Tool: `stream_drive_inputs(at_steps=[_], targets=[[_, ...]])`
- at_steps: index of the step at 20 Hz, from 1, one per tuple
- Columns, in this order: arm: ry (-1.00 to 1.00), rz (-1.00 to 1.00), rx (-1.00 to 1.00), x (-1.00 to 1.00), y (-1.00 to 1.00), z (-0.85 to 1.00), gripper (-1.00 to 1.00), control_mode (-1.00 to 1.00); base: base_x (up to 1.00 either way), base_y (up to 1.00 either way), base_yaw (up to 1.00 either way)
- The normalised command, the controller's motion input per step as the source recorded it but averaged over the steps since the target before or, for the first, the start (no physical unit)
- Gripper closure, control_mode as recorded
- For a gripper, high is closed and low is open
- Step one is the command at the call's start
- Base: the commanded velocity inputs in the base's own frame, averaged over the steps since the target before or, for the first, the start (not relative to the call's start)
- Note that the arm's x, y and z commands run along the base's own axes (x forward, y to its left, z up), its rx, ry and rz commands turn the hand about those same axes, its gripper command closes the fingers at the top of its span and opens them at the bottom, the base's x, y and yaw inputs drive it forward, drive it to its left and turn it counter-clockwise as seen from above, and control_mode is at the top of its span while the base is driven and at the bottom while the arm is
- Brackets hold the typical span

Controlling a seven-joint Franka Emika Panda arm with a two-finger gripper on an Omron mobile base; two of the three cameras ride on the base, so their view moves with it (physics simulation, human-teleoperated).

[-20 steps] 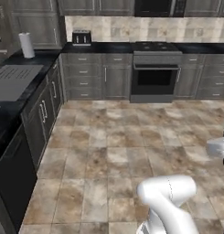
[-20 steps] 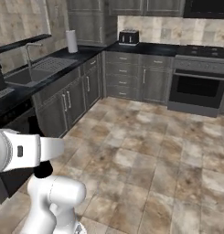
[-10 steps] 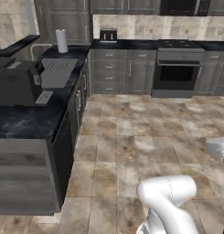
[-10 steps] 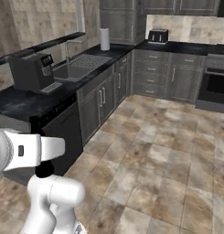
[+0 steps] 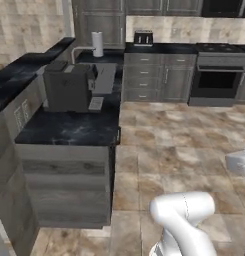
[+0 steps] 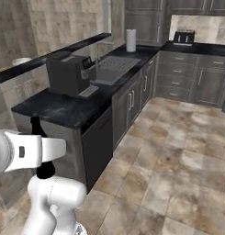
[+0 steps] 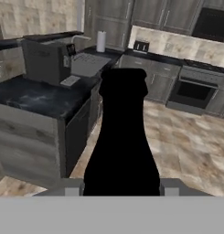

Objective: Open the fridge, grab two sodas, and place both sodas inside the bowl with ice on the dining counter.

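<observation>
Your gripper (image 7: 121,191) is closed on the dark bottle (image 7: 122,137), mid-frame. Swing too near the black countertop (image 7: 38,98) at left and you'll knock it loose.

Counter (image 5: 69,127): black marbled top on a grey base, at the left.
Coffee machine (image 5: 69,87): dark box standing on that counter.
Paper roll (image 5: 97,44): upright, far back.
Toaster (image 5: 143,38): back counter.
Oven (image 5: 215,80): back right.
Arm (image 5: 181,220): white, lower right.

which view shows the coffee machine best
The right base view: the coffee machine stands unblocked, front and side visible. The left base view shows its top and side; the hand view shows it smaller, beside the held bottle.
</observation>
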Motion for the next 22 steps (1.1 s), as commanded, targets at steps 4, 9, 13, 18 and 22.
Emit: stream_drive_inputs(at_steps=[4, 9, 13, 18, 22], targets=[[0.0, 0.0, 0.0, 0.0, 0.0, 0.0, 1.0, 1.0, -0.01, 1.0, 0.0], [0.0, 0.0, 0.0, 0.0, 0.0, 0.0, 1.0, 1.0, -0.76, 0.8, 0.0], [0.0, 0.0, 0.0, 0.0, 0.0, 0.0, 1.0, 1.0, -0.99, 0.8, 0.0], [0.0, 0.0, 0.0, 0.0, 0.0, 0.0, 1.0, 1.0, -0.85, 0.92, 0.0], [0.0, 0.0, 0.0, 0.0, 0.0, 0.0, 1.0, 1.0, -0.56, 0.99, 0.0]])
